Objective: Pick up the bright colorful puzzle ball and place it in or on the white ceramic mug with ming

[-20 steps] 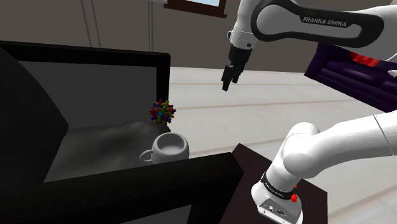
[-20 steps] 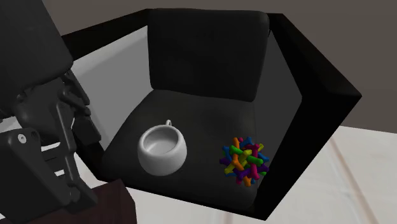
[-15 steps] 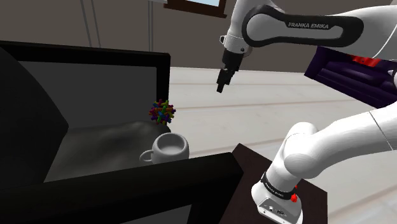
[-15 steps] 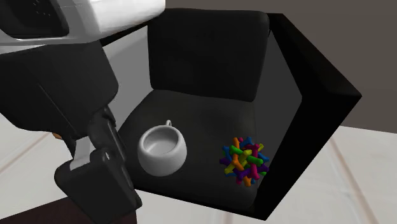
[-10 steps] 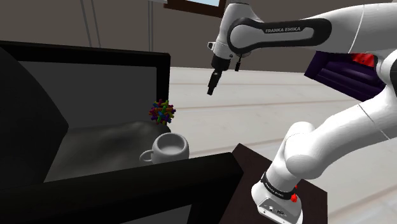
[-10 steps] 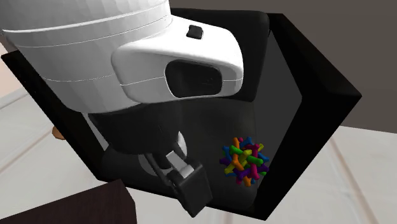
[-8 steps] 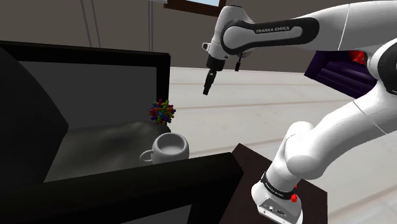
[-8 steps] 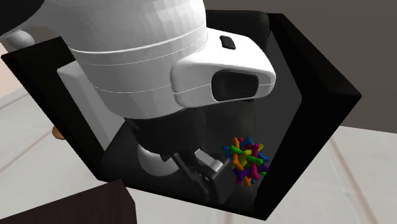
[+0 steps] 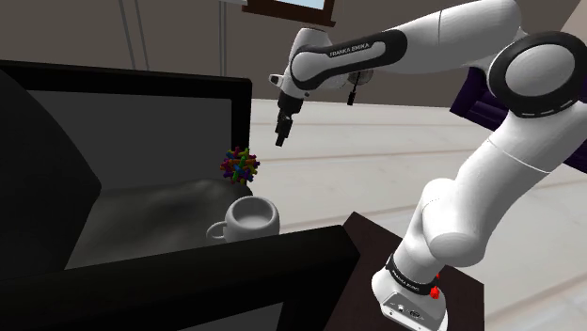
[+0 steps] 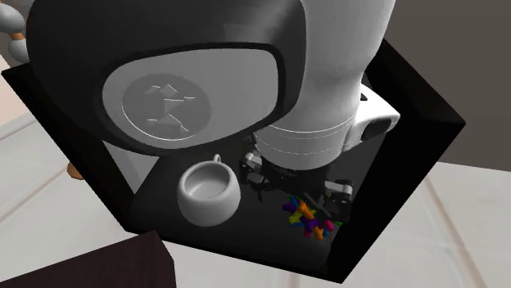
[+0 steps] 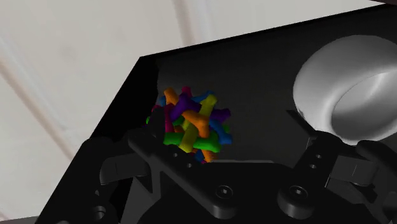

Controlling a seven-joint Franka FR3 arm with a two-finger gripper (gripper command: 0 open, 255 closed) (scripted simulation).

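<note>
Below the end effector point(image 9: 280, 133) and toward the shoulder view's left, the colourful puzzle ball point(image 9: 241, 165) rests on the black armchair seat point(image 9: 141, 212), near the white mug point(image 9: 250, 218) but apart from it. Its fingers point(image 11: 159, 158) stand apart, holding nothing, and the ball lies ahead, nearer one finger than centred. The forearm reaches out level, with the wrist turned down.

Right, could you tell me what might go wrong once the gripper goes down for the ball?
The ball sits close beside the chair arm, so one finger of the open gripper may strike that arm. The ball also lies near the front edge of the seat; a nudge could roll it off. The mug stands nearby and could get bumped during the carry.
</note>
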